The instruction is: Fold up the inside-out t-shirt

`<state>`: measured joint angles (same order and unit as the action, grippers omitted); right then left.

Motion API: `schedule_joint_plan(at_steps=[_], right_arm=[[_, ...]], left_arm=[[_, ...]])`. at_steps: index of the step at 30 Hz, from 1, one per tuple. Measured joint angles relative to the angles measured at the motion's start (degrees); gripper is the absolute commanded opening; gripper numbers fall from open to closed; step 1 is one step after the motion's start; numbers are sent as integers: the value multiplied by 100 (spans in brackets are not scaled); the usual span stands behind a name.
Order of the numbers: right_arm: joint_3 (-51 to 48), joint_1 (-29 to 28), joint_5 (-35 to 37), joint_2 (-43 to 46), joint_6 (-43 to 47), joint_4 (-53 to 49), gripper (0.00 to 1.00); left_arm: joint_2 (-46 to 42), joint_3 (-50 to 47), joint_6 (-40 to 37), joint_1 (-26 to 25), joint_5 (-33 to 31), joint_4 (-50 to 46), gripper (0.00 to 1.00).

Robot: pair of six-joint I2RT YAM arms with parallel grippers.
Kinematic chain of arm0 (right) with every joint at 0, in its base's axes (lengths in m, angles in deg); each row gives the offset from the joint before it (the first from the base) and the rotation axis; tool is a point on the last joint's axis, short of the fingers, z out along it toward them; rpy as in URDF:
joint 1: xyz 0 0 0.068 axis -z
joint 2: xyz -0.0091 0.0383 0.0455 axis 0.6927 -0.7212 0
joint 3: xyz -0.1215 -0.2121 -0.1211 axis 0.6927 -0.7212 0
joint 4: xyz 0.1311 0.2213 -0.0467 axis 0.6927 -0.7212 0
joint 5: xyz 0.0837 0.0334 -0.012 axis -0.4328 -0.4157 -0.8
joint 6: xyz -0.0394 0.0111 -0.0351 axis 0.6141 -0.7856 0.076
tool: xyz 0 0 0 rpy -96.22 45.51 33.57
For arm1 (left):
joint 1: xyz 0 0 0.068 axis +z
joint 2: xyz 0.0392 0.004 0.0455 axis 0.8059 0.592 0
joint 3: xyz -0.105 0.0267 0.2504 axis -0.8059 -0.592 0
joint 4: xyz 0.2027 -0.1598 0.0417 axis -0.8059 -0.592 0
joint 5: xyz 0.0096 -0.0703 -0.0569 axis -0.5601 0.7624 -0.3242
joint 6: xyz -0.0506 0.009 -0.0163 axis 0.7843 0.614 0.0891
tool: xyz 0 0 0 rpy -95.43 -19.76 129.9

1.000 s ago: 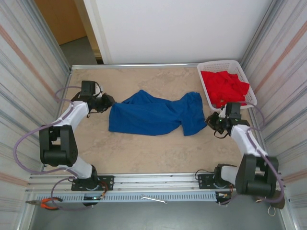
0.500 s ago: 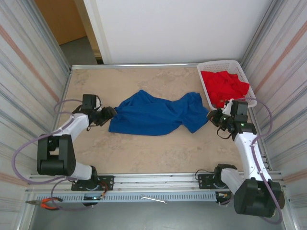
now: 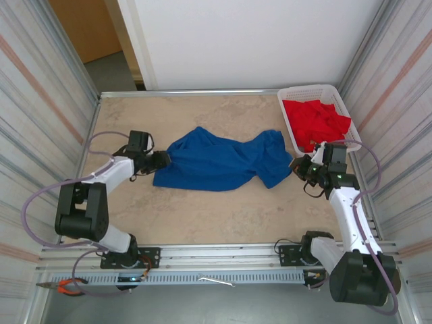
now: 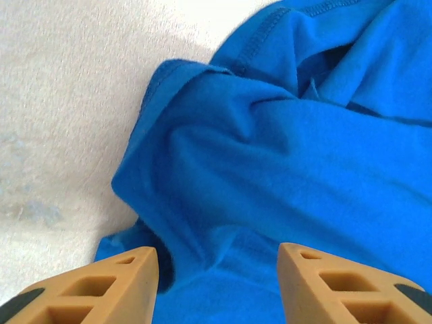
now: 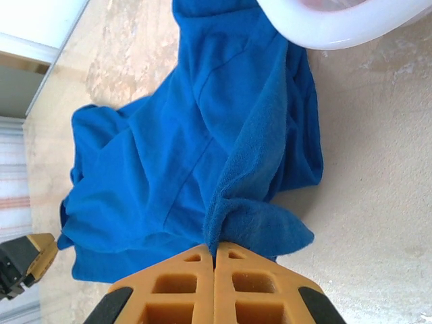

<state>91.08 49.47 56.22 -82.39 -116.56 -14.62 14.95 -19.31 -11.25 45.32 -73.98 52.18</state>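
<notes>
**Q:** Left wrist view: how do the fingers stand?

**A:** The left gripper [image 4: 217, 270] has its two tan, hollow-ribbed fingers [image 4: 121, 283] parted at a middling width. A rumpled fold of the t-shirt [image 4: 283, 155] lies in the gap, and neither pad presses it. The cloth is a soft royal-blue knit, with a stitched hem curving across the upper middle of the frame. Pale, mottled table [image 4: 61, 101] shows along the left side.

**Q:** And the right wrist view?

**A:** The right gripper [image 5: 214, 246] has its fingers pressed flat together, pinching a ridge of the t-shirt [image 5: 169, 175] at their tips. The fabric fans upward from there in long creases. The smooth white rim of the basket [image 5: 324, 23] curves over it at the upper right.

**Q:** Top view — where does the garment lie?

**A:** Centre frame — a crumpled band stretched left to right between the left gripper [image 3: 164, 160] and the right gripper [image 3: 295, 167]. The white lattice basket [image 3: 317, 89] holds a red garment [image 3: 316, 123] at upper right, near the shirt's right end. Bare tabletop lies open above and below the cloth, and striped, curtain-like walls [image 3: 40, 101] close in both sides.
</notes>
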Motion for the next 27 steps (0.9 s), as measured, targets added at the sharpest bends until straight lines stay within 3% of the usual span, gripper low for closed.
schedule_joint_plan(at_steps=[7, 14, 19, 23, 27], right_arm=[[-7, 2, -22, 0, -2, 0, 0], [-7, 2, -37, 0, -2, 0, 0], [-7, 2, -42, 2, -4, 0, 0], [-7, 2, -42, 9, -4, 0, 0], [-7, 2, -42, 61, -20, 0, 0]], left_arm=[[101, 15, -87, -26, -304, -2, 49], [125, -9, -166, -107, -389, 7, 39], [330, -9, -225, -153, -415, 114, 26], [490, -9, -249, -155, -472, 131, 2], [501, -4, -299, -155, -520, 127, 0]])
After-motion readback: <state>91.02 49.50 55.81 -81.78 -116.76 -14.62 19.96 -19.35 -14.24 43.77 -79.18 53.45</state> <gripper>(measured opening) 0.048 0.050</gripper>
